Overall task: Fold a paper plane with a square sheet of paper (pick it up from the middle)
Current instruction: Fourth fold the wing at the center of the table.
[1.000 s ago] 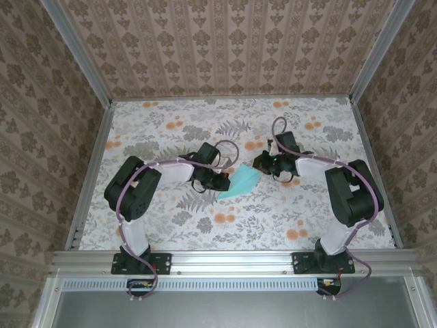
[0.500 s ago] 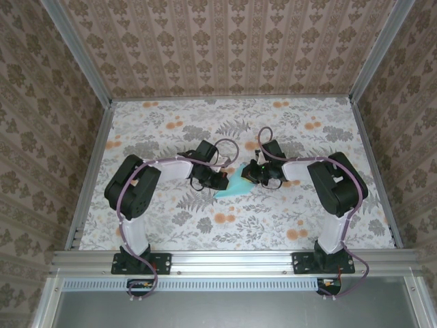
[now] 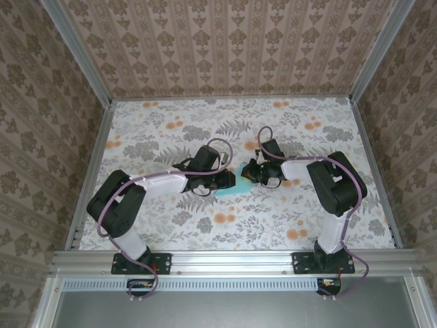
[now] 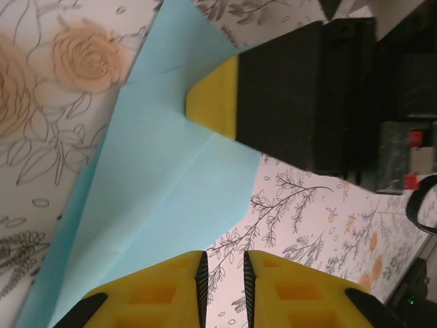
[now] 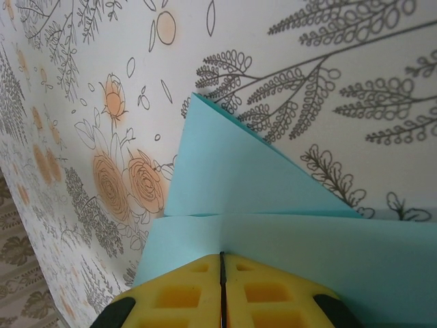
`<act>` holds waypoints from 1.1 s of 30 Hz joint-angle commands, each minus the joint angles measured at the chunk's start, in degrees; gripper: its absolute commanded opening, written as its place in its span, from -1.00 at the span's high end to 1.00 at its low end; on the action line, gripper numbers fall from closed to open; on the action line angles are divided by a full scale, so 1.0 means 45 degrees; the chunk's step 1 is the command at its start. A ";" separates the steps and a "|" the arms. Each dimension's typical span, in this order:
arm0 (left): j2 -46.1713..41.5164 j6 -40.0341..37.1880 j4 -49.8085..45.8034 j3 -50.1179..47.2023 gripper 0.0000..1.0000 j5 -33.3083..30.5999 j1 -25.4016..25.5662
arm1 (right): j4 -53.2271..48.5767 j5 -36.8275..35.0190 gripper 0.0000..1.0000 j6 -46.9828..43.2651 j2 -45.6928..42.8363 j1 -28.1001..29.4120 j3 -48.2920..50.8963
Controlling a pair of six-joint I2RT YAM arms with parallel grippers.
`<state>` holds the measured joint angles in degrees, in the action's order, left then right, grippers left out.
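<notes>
At the near edge, the aluminium rail (image 3: 232, 261) carries both bases. From there the left arm (image 3: 119, 205) reaches right and the right arm (image 3: 338, 184) bends left, and they meet at the middle of the floral desk (image 3: 171, 225). There the turquoise sheet of paper (image 3: 225, 193) lies flat on the desk, creased into overlapping flaps with a pointed corner (the two wrists hide most of it in the top view).

The left jaws stand slightly parted with nothing between them. One of their yellow pads (image 4: 160, 294) is over the sheet's edge and the other is over bare desk. Opposite, the right jaws are pressed together. A yellow pad tip (image 4: 213, 102) sits down on the paper beside a crease. In the right wrist view their pads (image 5: 184, 294) meet in a thin seam on top of a folded layer. Whether any paper is caught in that seam I cannot tell.

Beyond them, the patterned wall (image 3: 225, 48) closes the far side.
</notes>
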<state>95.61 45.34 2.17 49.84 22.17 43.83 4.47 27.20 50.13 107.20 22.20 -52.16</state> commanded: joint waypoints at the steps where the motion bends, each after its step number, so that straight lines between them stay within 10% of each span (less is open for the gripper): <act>1: -0.0072 0.1785 0.0996 -0.0657 0.55 -0.0651 -0.0096 | -0.1357 -0.1445 0.81 0.0266 0.0910 0.0029 0.0034; 33: 0.0945 0.2503 0.1412 -0.1682 0.64 -0.0762 -0.1009 | -0.2228 -0.1582 0.84 0.0089 0.1271 -0.0030 -0.0088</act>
<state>99.81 55.99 10.94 43.88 20.25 40.01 3.18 27.20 50.98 108.49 22.20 -54.11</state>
